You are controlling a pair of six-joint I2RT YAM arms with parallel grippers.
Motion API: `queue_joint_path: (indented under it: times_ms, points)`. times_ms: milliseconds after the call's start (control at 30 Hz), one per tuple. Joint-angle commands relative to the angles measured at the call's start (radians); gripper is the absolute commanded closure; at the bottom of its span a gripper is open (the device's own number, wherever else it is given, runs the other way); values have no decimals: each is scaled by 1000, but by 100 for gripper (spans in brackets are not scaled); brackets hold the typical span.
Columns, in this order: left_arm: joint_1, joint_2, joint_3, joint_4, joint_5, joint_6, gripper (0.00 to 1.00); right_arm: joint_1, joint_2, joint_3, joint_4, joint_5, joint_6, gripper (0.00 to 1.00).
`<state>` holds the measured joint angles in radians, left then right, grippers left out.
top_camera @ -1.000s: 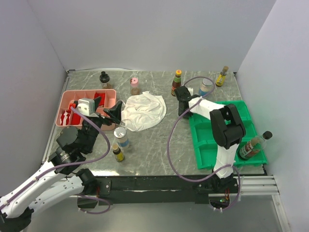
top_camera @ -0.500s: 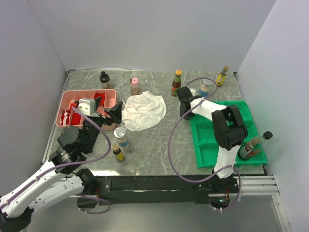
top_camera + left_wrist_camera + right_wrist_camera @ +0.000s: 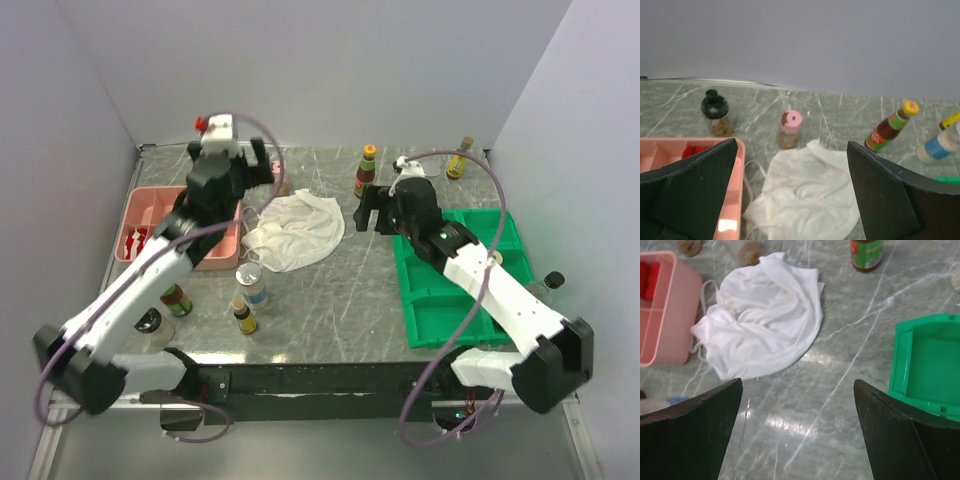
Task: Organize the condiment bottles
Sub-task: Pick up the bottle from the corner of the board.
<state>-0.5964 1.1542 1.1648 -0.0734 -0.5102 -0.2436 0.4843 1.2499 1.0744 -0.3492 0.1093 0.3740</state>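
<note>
left arm (image 3: 140,285) and right arm (image 3: 500,290): white shells, black joints; a purple cable (image 3: 487,175) loops along each; fingers (image 3: 885,195) matt black, wedge-shaped.

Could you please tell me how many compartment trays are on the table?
2: a pink tray at the left, a green tray at the right. The arms overlap both; no other shows.

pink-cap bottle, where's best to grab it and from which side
Likely its body just under the cap, coming in level from the near side. The pink-cap bottle stands upright with bare table to its left and right; the cloth lies close in front, so pass above it.
</note>
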Motion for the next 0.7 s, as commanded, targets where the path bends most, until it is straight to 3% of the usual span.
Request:
queue_joint_path:
  times_ms: [0, 233, 333, 500, 667]
  points:
    - [101, 221, 232, -132, 153, -79, 1, 46, -119, -68, 10, -28, 35, 0]
    - [187, 703, 631, -298, 300, -89, 11, 73, -365, -188, 72, -53, 91, 0]
    - [196, 839, 754, -354, 323, -65, 12, 73, -452, -205, 58, -23, 80, 0]
    - [201, 961, 840, -379, 312, -42, 15, 73, -506, -214, 27, 41, 54, 0]
    - [211, 1009, 811, -321, 272, -36, 15, 73, -521, -225, 33, 30, 49, 0]
